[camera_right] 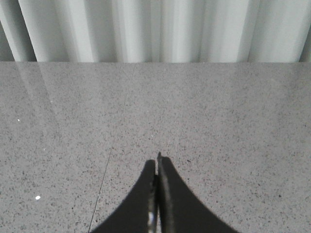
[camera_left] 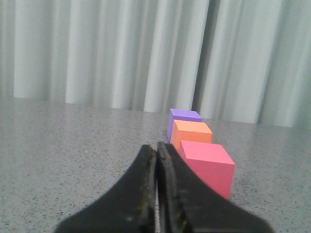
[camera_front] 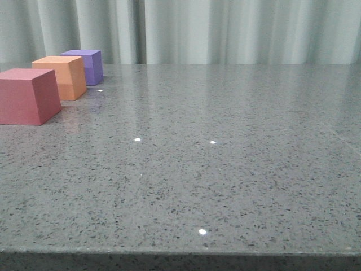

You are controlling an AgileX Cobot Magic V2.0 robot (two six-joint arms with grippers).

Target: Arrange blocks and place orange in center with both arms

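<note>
Three cubes stand in a row at the table's far left in the front view: the pinkish-red cube (camera_front: 27, 96) nearest, the orange cube (camera_front: 61, 77) in the middle, the purple cube (camera_front: 86, 66) farthest. The left wrist view shows the same row: pinkish-red (camera_left: 208, 167), orange (camera_left: 192, 135), purple (camera_left: 182, 119). My left gripper (camera_left: 156, 148) is shut and empty, just short of the pinkish-red cube and a little to its side. My right gripper (camera_right: 157, 162) is shut and empty over bare table. Neither arm shows in the front view.
The grey speckled table (camera_front: 225, 169) runs to a front edge at the bottom of the front view. A pale pleated curtain (camera_front: 225, 31) hangs behind the table. A thin seam line (camera_right: 104, 179) crosses the tabletop beside my right gripper.
</note>
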